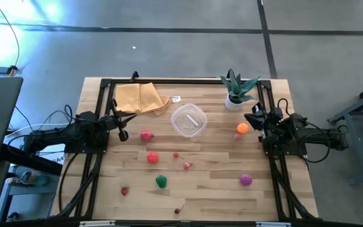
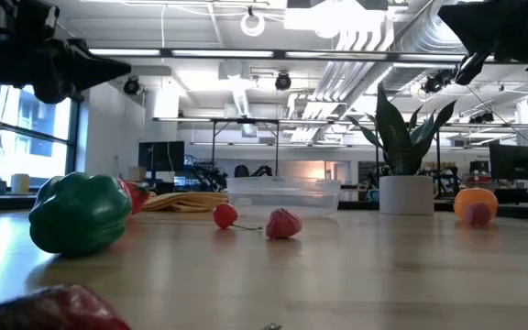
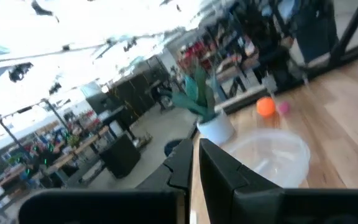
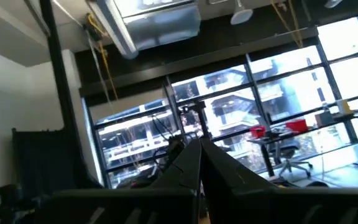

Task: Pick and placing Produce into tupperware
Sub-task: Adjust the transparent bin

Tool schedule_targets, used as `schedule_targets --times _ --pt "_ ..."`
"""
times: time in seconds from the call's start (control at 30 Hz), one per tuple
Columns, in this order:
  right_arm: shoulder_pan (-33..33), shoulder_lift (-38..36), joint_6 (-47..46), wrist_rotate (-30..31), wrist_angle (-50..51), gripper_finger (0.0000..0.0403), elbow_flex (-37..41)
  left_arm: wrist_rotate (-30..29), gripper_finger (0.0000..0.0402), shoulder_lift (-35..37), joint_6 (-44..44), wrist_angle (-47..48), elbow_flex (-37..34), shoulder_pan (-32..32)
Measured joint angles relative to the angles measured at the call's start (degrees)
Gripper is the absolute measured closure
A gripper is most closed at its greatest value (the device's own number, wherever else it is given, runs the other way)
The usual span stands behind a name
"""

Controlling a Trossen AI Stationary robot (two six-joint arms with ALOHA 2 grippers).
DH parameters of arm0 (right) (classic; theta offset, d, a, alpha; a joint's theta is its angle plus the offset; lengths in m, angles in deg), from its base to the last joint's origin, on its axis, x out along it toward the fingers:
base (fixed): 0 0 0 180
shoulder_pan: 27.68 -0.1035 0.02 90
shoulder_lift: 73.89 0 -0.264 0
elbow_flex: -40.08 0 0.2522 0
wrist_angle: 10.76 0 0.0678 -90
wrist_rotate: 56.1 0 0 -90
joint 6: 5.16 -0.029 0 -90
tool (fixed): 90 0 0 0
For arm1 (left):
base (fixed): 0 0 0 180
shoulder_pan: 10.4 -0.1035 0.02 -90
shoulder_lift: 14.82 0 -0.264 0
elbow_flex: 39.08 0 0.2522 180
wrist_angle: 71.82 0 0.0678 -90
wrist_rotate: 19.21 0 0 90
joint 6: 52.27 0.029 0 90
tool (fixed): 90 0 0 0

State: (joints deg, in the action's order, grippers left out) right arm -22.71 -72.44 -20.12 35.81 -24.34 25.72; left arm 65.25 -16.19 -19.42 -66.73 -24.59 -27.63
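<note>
Square clear plastic tupperware (image 1: 188, 121) on wood-plank table (image 1: 219, 189), seemingly empty.

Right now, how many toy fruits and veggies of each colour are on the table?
Red pieces: 6
Orange piece: 1
Pink piece: 1
Green piece: 1
Purple piece: 1
Total: 10

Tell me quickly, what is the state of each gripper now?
Left gripper: closed, holding nothing.
Right gripper: closed, holding nothing.
</note>
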Motion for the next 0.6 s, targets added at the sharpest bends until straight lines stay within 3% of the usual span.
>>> schedule_targets --times 0.2,0.33,0.6 --pt "0.0 0.0 2.7 -5.3 0.1 0.0403 0.0 10.7 0.0383 0.0 4.7 -12.2 0.0 0.0" --pt "0.0 0.0 5.9 -5.4 0.1 0.0403 0.0 17.0 0.0383 0.0 5.4 -17.1 0.1 0.0" --pt "0.0 0.0 4.6 -5.0 -0.7 0.0403 -0.2 17.2 0.0383 0.0 4.2 -8.2 4.5 0.0"
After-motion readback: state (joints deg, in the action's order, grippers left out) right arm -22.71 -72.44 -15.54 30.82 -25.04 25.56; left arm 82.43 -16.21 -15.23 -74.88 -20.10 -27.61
